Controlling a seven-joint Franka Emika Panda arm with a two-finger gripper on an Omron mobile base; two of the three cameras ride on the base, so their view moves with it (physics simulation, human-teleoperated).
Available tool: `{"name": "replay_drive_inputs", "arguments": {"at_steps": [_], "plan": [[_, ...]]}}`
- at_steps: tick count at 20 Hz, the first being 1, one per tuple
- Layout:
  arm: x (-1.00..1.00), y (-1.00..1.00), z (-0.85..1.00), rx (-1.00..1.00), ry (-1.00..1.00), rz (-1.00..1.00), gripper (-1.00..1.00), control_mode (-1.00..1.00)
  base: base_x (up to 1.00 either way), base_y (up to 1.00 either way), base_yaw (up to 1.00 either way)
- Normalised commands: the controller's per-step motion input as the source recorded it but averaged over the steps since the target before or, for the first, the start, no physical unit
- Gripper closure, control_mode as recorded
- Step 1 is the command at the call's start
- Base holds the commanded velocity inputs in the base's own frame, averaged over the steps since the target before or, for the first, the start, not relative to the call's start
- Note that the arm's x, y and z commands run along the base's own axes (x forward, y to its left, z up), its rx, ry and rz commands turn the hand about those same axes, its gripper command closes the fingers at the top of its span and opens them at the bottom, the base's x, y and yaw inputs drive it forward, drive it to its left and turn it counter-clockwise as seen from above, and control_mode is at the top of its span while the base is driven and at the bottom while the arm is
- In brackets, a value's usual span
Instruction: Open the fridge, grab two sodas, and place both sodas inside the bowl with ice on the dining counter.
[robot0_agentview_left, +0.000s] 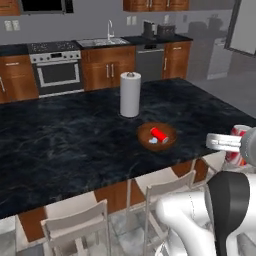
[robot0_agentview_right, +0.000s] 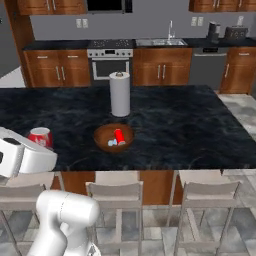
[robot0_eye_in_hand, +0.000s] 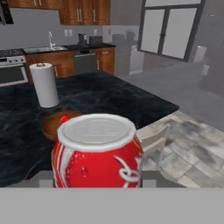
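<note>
My gripper (robot0_agentview_left: 236, 145) is shut on a red soda can (robot0_eye_in_hand: 98, 153) with a silver top, held upright just off the near edge of the black dining counter (robot0_agentview_left: 75, 130). From the right base the held can (robot0_agentview_right: 41, 136) shows above the white hand. A second soda (robot0_agentview_left: 159, 134) lies on its side in the brown bowl (robot0_agentview_left: 142, 131) with white ice pieces (robot0_agentview_left: 152, 141). The bowl (robot0_agentview_right: 100, 134) stands near the counter's front, left of the held can in the left base view. The fridge is out of view.
A white paper towel roll (robot0_agentview_left: 130, 94) stands upright on the counter behind the bowl. Pale chairs (robot0_agentview_left: 75, 225) (robot0_agentview_right: 115, 192) line the counter's near side. A stove (robot0_agentview_left: 56, 70) and a sink (robot0_agentview_left: 102, 42) run along the back wall.
</note>
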Motion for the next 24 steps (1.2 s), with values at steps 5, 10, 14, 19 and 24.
{"name": "replay_drive_inputs", "arguments": {"at_steps": [5,10,14,19,24], "plan": [[0.00,0.00,0.00,0.00,0.00,0.00,1.00,1.00,0.67,-0.42,0.38],[0.00,0.00,0.00,0.00,0.00,0.00,1.00,1.00,0.67,-0.33,0.35],[0.00,0.00,0.00,0.00,0.00,0.00,1.00,1.00,0.86,-0.27,0.30],[0.80,-0.17,-0.19,0.01,0.13,0.15,1.00,-1.00,0.20,-0.05,0.05],[1.00,-0.03,-0.43,0.00,0.38,0.19,1.00,-1.00,0.00,0.00,0.00]]}}
